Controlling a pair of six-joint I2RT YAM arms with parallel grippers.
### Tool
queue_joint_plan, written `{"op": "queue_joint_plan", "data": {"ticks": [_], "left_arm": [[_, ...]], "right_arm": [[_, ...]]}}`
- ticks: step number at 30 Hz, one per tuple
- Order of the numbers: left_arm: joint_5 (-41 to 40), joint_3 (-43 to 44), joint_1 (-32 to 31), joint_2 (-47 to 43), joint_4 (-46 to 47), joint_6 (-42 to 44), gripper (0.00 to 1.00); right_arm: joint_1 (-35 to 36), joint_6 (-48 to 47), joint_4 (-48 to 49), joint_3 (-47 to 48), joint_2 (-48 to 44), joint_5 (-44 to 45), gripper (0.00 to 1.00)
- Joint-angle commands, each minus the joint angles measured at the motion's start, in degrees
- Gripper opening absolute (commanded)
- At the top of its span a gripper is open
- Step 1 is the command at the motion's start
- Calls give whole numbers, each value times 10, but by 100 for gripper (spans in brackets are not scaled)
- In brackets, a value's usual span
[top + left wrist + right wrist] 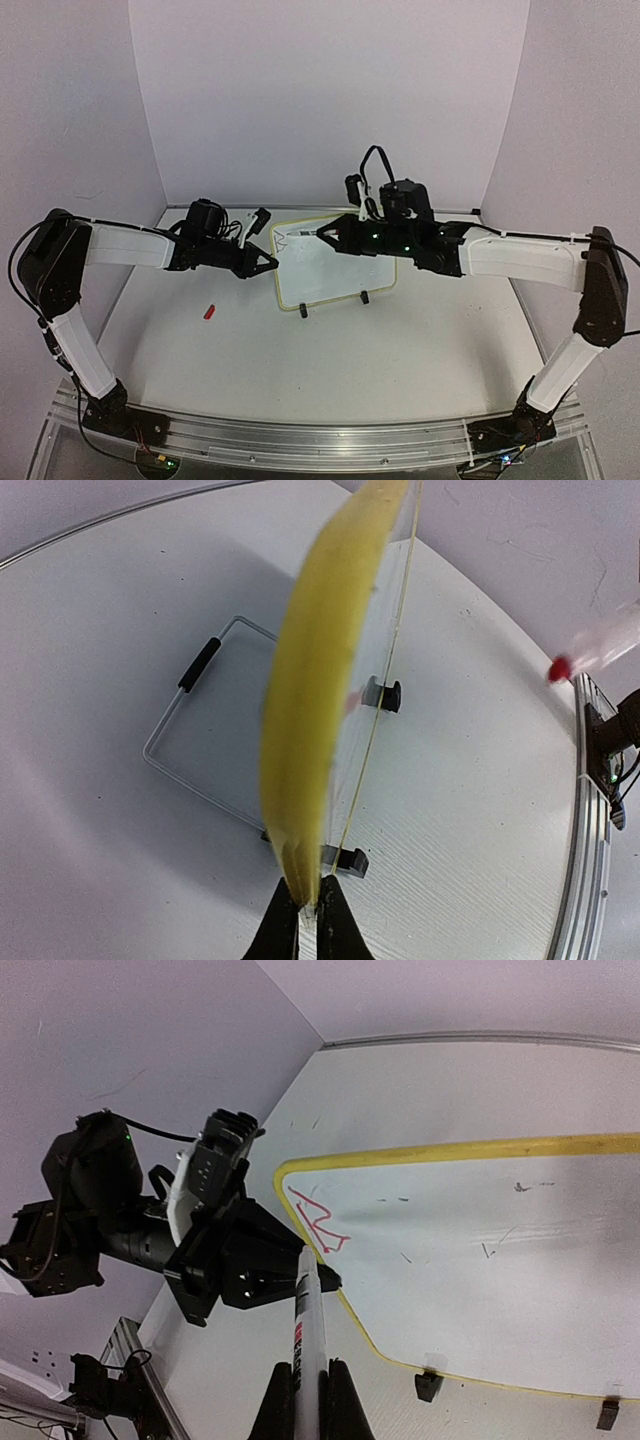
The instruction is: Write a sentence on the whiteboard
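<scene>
From above, the whiteboard [340, 270] stands on the table [400, 350] between the two arms, propped on its clip feet [303, 311] with its face tilted up. The left gripper [270, 263] is closed on the board's left rim. The right gripper [328, 236] reaches in from the other side, clamped around a marker [310, 234] whose tip sits at the board's upper left corner. A red cap [209, 311] lies on the table well to the left of the board, apart from everything. In the left wrist view the whiteboard [320, 680] appears edge-on as a blurred pale yellow rim running up the picture, and the fingers [285, 930] pinch its lower end with no gap showing between them and the rim. Behind the board the wire stand [200, 740] rests flat on the table, and two clip feet [385, 693] grip the lower edge. In the right wrist view the right gripper [308, 1375] holds the white, red-labelled marker [306, 1300] tightly between its fingers, with the tip held off the board's surface. The sentence [320, 1225] is only a few red zigzag strokes in that corner, just beside the tip – no word can be read. The left gripper [322, 1278] is seen biting the yellow rim just below the strokes.
</scene>
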Motion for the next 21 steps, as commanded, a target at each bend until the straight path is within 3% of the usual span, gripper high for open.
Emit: {"op": "queue_joint_plan", "data": {"ticks": [1,21], "left_arm": [[-36,21,1,-4,-25,19,0],[-38,23,1,2,-27,22,0]], "right_arm": [[-4,-15,-6,-8,-27,25,0],[-9,-19,-4,37,34,-5,0]]}}
